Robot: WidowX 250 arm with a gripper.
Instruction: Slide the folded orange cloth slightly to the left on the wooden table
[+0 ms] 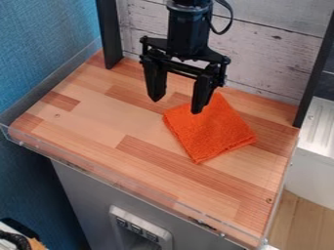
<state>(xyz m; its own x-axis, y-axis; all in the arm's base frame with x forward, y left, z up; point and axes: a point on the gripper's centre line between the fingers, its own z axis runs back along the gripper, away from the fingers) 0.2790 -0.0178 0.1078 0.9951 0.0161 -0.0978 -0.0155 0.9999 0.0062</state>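
End effector (176,106): fingers wide apart, gripping nothing; above table (98,122).
Cloth (210,131): orange, folded, on table.

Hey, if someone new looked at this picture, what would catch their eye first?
Probably the bright orange cloth, lying folded on the wood-patterned counter, right of its middle in the picture. Next, the black tool, hanging down from the top edge with its two fingers spread apart, one of them overlapping the cloth in the view. The textured blue wall along the left side stands out too.
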